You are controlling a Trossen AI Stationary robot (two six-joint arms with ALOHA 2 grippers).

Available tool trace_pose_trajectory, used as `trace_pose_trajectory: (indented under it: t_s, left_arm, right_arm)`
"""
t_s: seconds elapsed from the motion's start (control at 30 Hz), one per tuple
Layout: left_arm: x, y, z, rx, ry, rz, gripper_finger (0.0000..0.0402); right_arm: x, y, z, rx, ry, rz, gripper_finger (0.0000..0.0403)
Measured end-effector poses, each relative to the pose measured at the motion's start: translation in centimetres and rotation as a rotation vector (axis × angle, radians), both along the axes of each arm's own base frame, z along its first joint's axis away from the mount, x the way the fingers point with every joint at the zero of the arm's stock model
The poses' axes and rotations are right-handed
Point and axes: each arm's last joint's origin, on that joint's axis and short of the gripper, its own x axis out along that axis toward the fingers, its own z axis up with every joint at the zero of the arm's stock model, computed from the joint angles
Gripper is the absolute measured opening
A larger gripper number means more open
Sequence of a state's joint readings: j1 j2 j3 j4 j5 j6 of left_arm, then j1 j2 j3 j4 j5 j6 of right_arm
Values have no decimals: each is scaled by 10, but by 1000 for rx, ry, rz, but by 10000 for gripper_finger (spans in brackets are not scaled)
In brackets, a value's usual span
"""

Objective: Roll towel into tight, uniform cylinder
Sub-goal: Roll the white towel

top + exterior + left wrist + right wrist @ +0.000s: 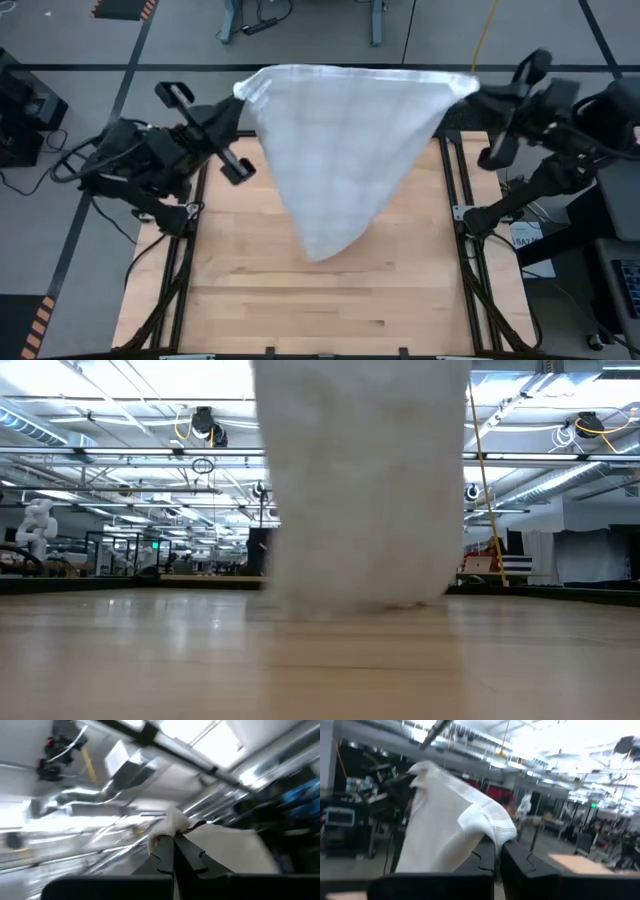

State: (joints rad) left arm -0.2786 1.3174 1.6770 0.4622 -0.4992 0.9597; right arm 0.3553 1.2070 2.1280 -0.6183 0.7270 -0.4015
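The white checked towel [340, 140] hangs in the air between my two grippers, its top edge stretched across the far side of the table and its body narrowing to a lower point [320, 250]. In the low view the towel [365, 490] hangs down to the wooden tabletop [320, 660]. My left gripper [243, 92] is shut on the towel's left top corner. My right gripper [470, 88] is shut on the right top corner. The tag does not show. My left gripper pinches the towel's left top corner [167, 831] between its two shut fingers [187, 855]; a bunch of cloth sticks out past the fingertips. The towel hangs below, drawn across toward the other gripper. My right gripper pinches the towel's right top corner [492, 827] between its two shut fingers [520, 860]; bunched cloth folds over the fingertips. The towel hangs below and stretches away toward the left gripper.
The wooden tabletop [330, 300] lies bare below and in front of the towel, framed by black rails on its left [190, 250] and right [465, 250]. Cables and equipment stand beyond both sides of the table.
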Motion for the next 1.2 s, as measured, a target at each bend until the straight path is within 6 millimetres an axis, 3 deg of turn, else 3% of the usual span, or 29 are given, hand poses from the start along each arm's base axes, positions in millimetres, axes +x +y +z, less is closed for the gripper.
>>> trace_pose_trajectory:
  t_s: [0.17, 0.47, 0.73, 0.97, 1.1, 1.2]
  left_arm:
    - [3, -5, 0, 19, 54, -211, 0]
    - [10, -27, -18, -42, 250, -378, 0]
    - [0, -51, -16, 7, 229, -534, 0]
    - [-3, -57, -17, -63, 241, -471, 0]
    - [-3, -52, -18, -178, 262, -322, 0]
    - [-1, -51, -22, -219, 292, -317, 0]
  right_arm:
    - [2, 2, 4, 3, -19, 57, 2]
    - [33, 16, -22, 48, 190, 132, 4]
    - [31, 29, -14, 77, 109, 225, 4]
    - [34, 40, -16, 111, 110, 274, 4]
    - [46, 46, -27, 103, 187, 269, 4]
    - [57, 52, -36, 66, 265, 264, 4]
